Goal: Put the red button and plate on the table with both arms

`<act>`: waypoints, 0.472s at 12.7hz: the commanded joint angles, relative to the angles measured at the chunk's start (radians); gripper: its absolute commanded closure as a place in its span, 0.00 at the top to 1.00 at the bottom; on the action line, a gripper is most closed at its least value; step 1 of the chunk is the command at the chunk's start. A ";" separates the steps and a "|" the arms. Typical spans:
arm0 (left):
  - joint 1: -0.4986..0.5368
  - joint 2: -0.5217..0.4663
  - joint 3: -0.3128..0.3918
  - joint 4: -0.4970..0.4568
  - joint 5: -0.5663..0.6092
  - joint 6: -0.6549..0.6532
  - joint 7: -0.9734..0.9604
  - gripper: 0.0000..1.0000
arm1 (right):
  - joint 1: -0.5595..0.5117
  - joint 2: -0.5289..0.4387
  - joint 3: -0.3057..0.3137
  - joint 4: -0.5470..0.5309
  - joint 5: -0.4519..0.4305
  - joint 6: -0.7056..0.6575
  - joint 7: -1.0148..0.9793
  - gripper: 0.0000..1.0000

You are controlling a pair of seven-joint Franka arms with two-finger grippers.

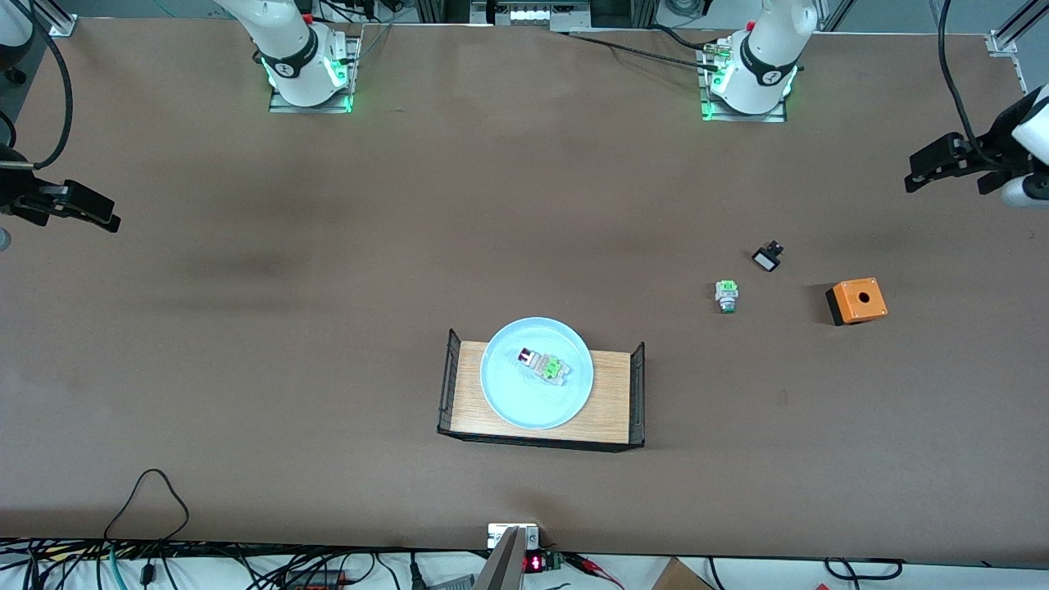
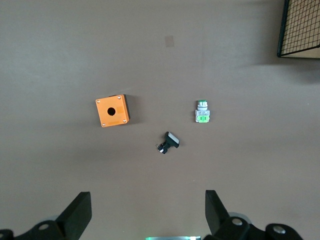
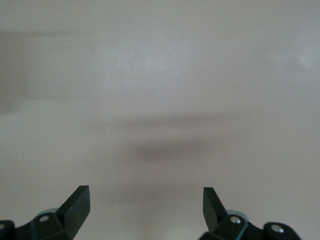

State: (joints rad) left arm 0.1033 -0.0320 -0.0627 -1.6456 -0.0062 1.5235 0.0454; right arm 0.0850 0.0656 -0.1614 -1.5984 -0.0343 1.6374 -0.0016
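Both jaws stand wide, holding nothing: the left gripper (image 2: 145,212) and right gripper (image 3: 145,210) hang over the table (image 1: 328,328) at its ends. The red button (image 1: 541,365) lies in the plate (image 1: 508,401) on the tray (image 1: 610,393).

I see tray (image 1: 610,393) at table (image 1: 328,328) centre, nearer front camera. Plate (image 1: 508,401) on tray, red button (image 1: 542,365) in plate. From plate, toward left arm's end: green button (image 1: 727,296) at two o'clock, switch (image 1: 768,257) just past, box (image 1: 856,301) beside them.
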 commanded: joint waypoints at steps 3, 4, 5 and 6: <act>-0.016 0.067 -0.054 0.053 -0.080 -0.019 -0.226 1.00 | 0.005 -0.003 -0.010 0.006 0.005 -0.002 -0.015 1.00; -0.023 0.090 -0.080 0.078 -0.081 -0.017 -0.292 1.00 | 0.005 -0.003 -0.009 0.006 0.005 -0.001 -0.015 1.00; -0.025 0.125 -0.106 0.125 -0.081 -0.019 -0.376 1.00 | 0.005 -0.003 -0.009 0.006 0.005 -0.002 -0.015 1.00; -0.030 0.161 -0.141 0.162 -0.087 -0.019 -0.465 1.00 | 0.005 -0.003 -0.010 0.006 0.005 -0.001 -0.015 1.00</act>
State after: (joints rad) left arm 0.0845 0.0478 -0.1599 -1.5927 -0.0832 1.5257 -0.2865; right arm 0.0850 0.0657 -0.1616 -1.5983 -0.0343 1.6375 -0.0017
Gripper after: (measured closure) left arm 0.000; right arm 0.000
